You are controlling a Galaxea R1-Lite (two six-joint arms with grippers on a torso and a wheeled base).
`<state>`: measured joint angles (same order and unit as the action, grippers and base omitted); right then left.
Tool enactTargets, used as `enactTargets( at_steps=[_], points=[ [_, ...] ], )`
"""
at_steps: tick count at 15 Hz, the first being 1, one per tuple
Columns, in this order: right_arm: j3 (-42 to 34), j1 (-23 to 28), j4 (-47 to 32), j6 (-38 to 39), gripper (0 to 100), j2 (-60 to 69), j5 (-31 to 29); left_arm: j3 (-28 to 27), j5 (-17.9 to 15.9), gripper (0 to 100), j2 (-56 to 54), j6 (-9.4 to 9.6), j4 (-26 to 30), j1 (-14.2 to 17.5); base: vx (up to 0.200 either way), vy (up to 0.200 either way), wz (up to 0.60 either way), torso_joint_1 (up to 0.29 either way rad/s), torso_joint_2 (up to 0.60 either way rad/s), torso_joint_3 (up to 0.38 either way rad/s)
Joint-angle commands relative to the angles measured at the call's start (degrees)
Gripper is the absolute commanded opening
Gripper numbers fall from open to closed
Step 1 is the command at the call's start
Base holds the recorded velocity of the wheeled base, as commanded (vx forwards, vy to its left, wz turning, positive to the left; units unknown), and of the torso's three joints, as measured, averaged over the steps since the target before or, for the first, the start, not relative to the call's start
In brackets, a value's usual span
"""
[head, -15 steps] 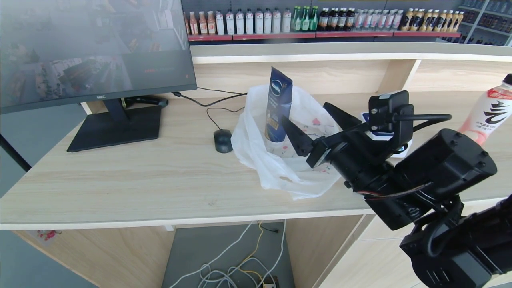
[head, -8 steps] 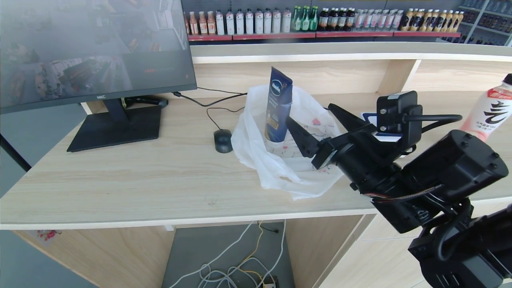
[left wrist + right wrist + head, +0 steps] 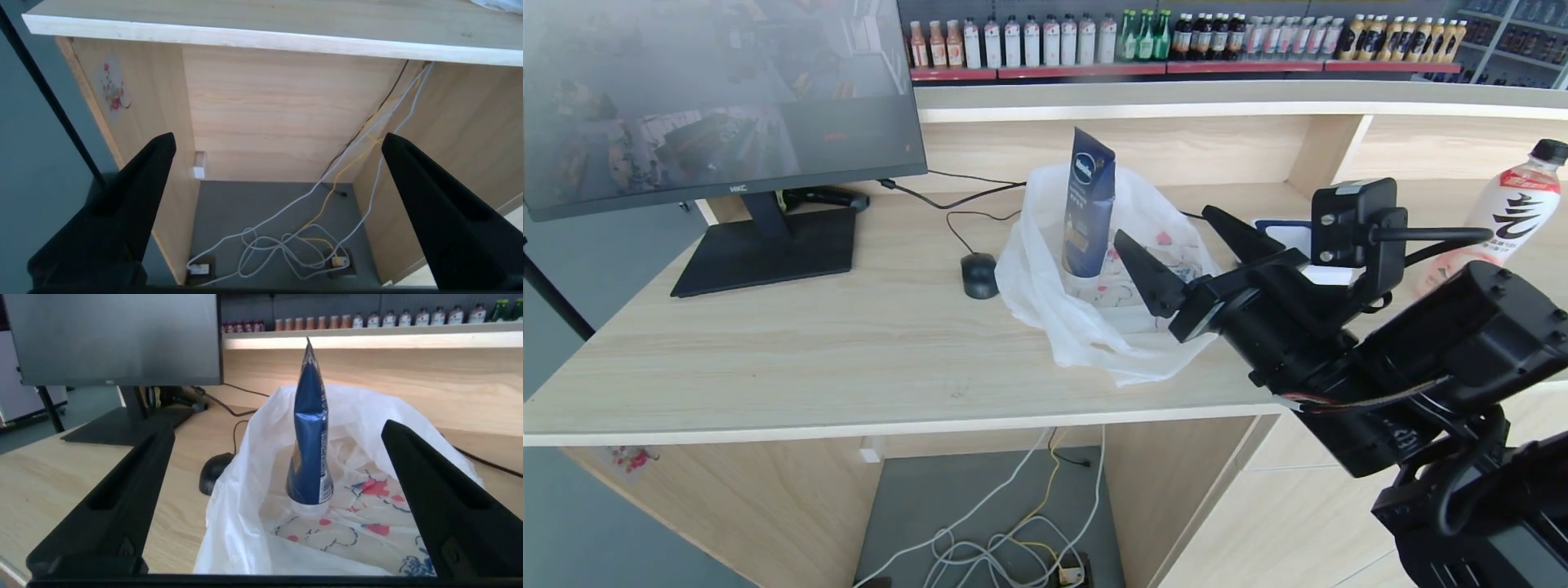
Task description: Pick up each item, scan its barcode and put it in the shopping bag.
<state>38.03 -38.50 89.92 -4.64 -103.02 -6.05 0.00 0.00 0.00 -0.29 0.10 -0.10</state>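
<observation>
- Left gripper (image 3: 278,143): jaws spread wide, empty, below the counter (image 3: 245,33) edge.
- Mouse (image 3: 978,274) just left of the shopping bag (image 3: 1037,286).
- Blue tube (image 3: 1088,214) stands upright inside the bag (cap down).
- Right gripper (image 3: 1164,224): spread, empty, over the bag's right side.
- Bottle (image 3: 1507,220) stands far right, well apart.

Right hand (image 3: 1194,255) raised and spread wide, left hand (image 3: 278,155) seemingly low, likewise spread

tube (image 3: 1088,208) — dark blue | shopping bag (image 3: 1031,287) — white, red-blue print | mouse (image 3: 978,275) black | counter (image 3: 809,343) pale woodgrain
</observation>
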Motion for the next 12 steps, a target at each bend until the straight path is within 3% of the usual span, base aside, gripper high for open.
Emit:
enactTargets(
  at_steps=[1, 12],
  points=[
    [-0.6, 0.0, 0.1, 0.0, 100, 1.0, 0.0, 0.0, 0.0, 100, 0.0, 0.12, 0.0, 0.0, 0.0, 0.0, 0.0, 0.0, 0.0, 0.0],
    [-1.1, 0.0, 0.1, 0.3, 100, 1.0, 0.0, 0.0, 0.0, 100, 0.0, 0.64, 0.0, 0.0, 0.0, 0.0, 0.0, 0.0, 0.0, 0.0]
  ],
)
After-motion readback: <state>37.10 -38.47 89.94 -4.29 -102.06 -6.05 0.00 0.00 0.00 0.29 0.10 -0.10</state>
